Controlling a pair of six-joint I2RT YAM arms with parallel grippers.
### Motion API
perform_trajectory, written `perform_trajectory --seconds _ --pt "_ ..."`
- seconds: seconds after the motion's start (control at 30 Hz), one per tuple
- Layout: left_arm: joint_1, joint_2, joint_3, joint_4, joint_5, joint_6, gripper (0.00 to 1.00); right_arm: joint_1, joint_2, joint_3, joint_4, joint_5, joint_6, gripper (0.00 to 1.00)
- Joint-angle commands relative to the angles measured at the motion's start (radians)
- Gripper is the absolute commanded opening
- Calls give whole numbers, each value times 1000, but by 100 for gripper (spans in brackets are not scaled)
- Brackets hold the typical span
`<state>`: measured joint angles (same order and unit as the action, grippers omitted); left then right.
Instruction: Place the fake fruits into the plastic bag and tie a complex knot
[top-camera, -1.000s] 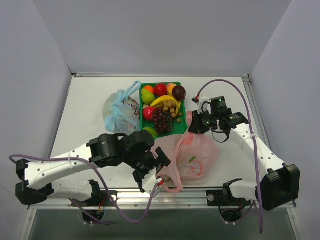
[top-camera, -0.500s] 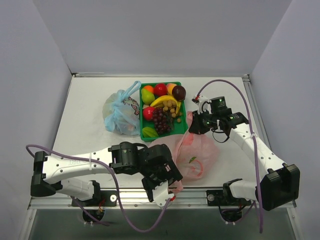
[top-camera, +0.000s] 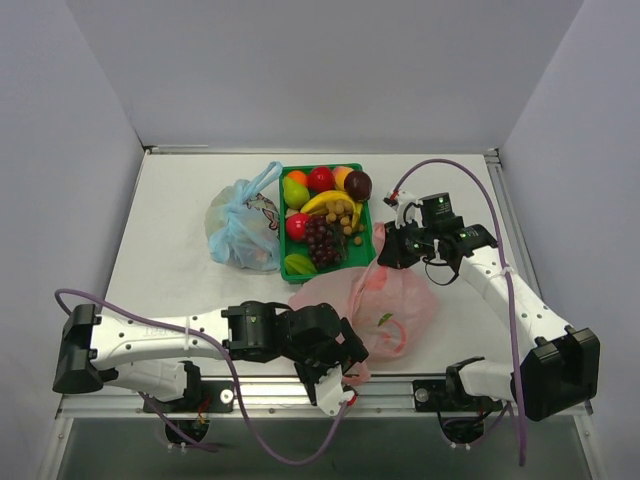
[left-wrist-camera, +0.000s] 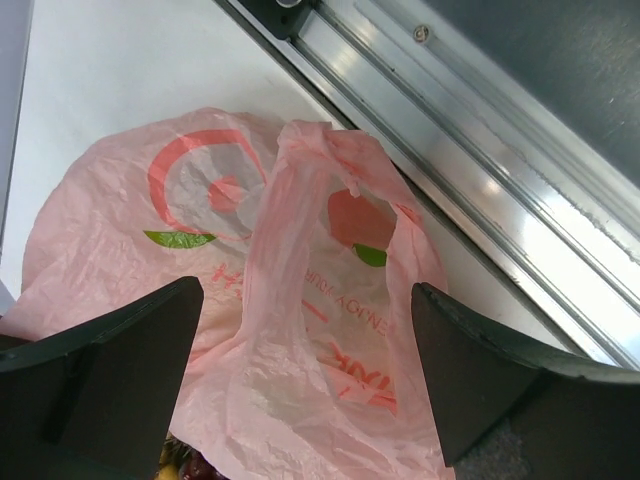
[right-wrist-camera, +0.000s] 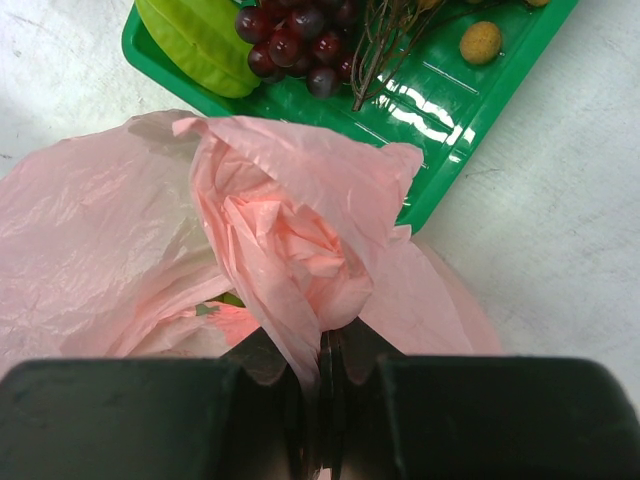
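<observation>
The pale-pink plastic bag (top-camera: 385, 305) lies crumpled near the table's front, just in front of the green tray (top-camera: 285, 222). The tray holds the fake fruits: a red apple (top-camera: 320, 179), a banana (top-camera: 330, 202), purple grapes (top-camera: 320, 238) and a green pear (top-camera: 295, 190). My right gripper (top-camera: 386, 256) is shut on a bunched fold of the bag's far edge (right-wrist-camera: 300, 240), beside the tray's corner. My left gripper (left-wrist-camera: 305, 370) stands wide open at the bag's near end. A loop handle (left-wrist-camera: 330, 200) lies between its fingers (left-wrist-camera: 120, 360), untouched. No knot shows.
A light-blue bag (top-camera: 243, 225) with tied handles sits left of the tray. The aluminium rail (left-wrist-camera: 480, 160) of the table's front edge runs right beside my left gripper. Bare white table (top-camera: 170, 230) stretches out to the left.
My left arm has swung right and toward the front edge, bringing its open gripper over the bag's near handle. The right gripper has held still on the bag.
</observation>
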<state>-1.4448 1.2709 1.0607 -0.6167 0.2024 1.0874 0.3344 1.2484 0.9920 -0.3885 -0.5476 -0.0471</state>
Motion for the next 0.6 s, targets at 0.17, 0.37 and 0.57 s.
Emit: perform_trajectory --seconds 0.17,0.37,0.57 --pt "-17 -57 45 -51 88 -165 97 -11 6 20 -27 -25 -14 0" --pt "-31 -94 18 -29 20 -199 98 -14 6 17 -32 -23 -17 0" --pt "-81 -153 -119 190 -127 -173 97 -14 20 22 -33 -26 -14 0"
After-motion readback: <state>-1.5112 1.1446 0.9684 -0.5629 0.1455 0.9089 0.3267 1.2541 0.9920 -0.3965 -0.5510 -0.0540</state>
